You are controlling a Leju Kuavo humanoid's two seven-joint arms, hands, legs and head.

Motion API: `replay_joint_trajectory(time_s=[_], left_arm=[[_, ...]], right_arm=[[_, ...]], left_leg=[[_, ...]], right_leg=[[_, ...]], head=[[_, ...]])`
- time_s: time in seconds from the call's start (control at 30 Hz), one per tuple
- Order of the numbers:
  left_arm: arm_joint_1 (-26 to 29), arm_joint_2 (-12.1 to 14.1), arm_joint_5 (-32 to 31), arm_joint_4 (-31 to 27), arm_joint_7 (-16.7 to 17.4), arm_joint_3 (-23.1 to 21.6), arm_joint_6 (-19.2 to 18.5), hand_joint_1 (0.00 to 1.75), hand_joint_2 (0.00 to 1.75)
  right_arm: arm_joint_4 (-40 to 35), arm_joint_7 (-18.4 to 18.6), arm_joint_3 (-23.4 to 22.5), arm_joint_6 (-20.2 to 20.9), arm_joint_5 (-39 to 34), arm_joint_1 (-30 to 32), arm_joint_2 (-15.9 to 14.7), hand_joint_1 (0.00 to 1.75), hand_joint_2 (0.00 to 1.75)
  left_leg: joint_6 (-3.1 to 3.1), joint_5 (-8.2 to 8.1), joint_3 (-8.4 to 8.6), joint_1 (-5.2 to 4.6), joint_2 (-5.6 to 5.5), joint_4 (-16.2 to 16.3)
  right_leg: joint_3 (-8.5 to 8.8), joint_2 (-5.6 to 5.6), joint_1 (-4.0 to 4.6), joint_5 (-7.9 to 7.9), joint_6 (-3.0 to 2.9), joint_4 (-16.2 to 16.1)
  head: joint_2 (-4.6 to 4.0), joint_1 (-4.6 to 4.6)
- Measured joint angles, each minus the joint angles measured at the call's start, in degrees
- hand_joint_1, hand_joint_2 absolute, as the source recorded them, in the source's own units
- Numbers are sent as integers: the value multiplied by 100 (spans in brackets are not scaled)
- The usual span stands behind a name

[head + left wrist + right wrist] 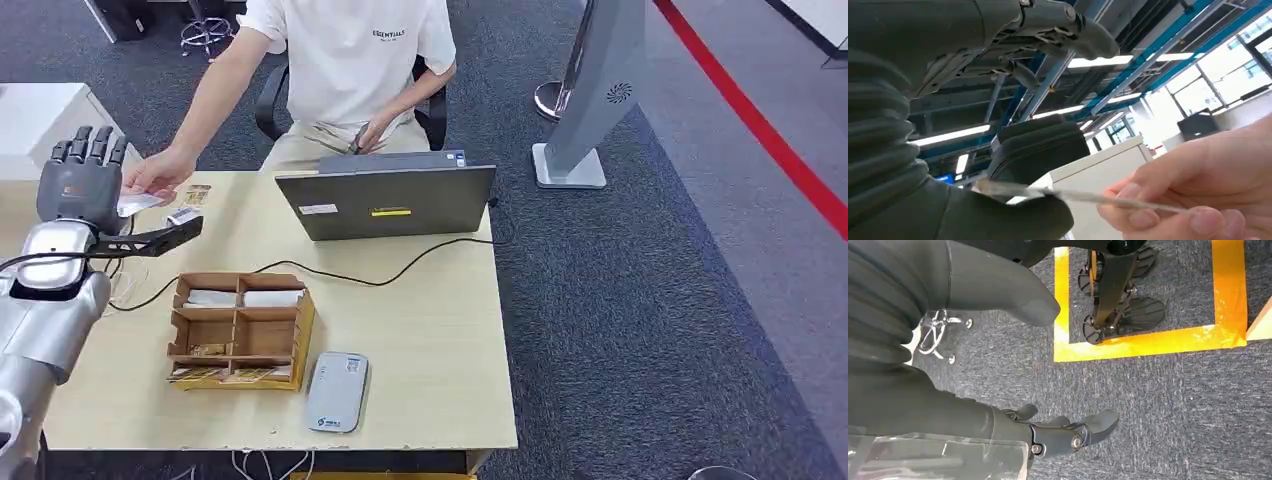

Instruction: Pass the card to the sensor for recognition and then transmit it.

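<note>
Left hand [998, 165] and a person's hand [1198, 190] both at the card [1088, 197] at the table's far left.

In the left wrist view the robot's fingers are still open and one end of the thin card lies by its thumb while the person's fingers grip the other end. From the head view the left hand [82, 185] is raised, fingers upright, over the table [430, 330], beyond the wooden organiser [240, 330] and the grey sensor [337, 391]. The right hand [1068, 432] hangs over carpet, fingers loosely apart, holding nothing.
</note>
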Motion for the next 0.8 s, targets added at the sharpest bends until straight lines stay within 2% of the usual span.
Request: replay_joint_trajectory(time_s=[0.13,0.17,0.47,0.5,0.8], left_arm=[[6,-2,2,-2,-46,-2,7,175,175],[6,-2,7,-2,-48,-2,4,175,0],[2,-11,26,0,-149,-2,-26,175,0],[2,-15,24,0,-149,-2,-24,175,175],[6,-17,20,0,-133,-2,142,175,175]], right_arm=[[2,0,-33,0,13,0,0,0,175],[2,0,-35,0,13,1,0,0,175],[4,24,-135,-9,48,0,-2,0,175],[4,20,-144,-9,50,0,-2,0,175],[9,-35,-173,-4,101,1,-2,0,175]], left_leg=[[0,0,0,0,0,0],[0,0,0,0,0,0],[0,0,-1,0,1,0],[0,0,-1,0,0,0],[0,0,-1,0,0,0]], right_leg=[[0,0,0,0,0,0],[0,0,0,0,0,0],[0,1,0,0,0,0],[0,0,0,0,0,0],[0,-1,0,0,0,0]], head=[[0,2],[0,2],[0,2],[0,0],[0,2]])
